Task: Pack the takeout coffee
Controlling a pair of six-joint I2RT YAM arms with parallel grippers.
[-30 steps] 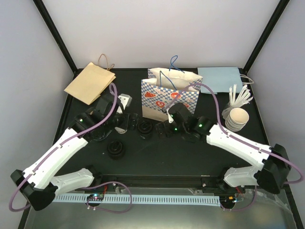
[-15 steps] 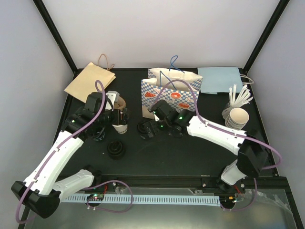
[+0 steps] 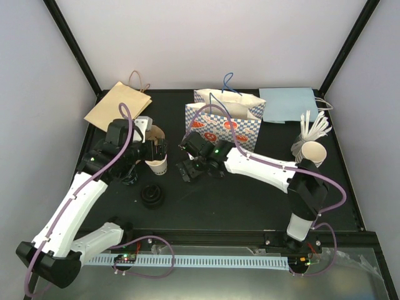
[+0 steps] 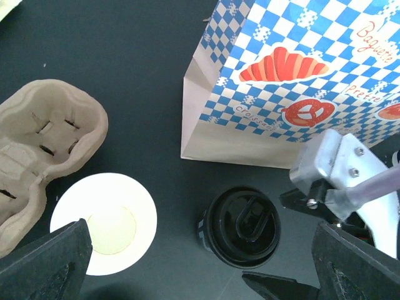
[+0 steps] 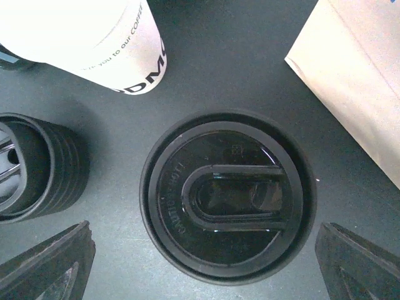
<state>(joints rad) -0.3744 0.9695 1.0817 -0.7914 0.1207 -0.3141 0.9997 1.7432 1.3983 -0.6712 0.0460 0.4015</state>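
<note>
An open white paper cup stands on the black table next to a cardboard cup carrier. My left gripper hovers open above the cup and a black lid stack. That stack of black coffee lids stands right of the cup. My right gripper hangs open directly over it, one finger on each side, not touching. Just behind stands the blue-checked paper bag, upright with its mouth open.
A second black lid stack lies nearer the front. A brown bag lies flat at the back left, a light blue bag at the back right. Stacked paper cups and white stirrers stand at the right.
My right gripper has swung left from in front of the bag to above the lid stack. My left gripper has shifted slightly to the left, still above the white cup.
</note>
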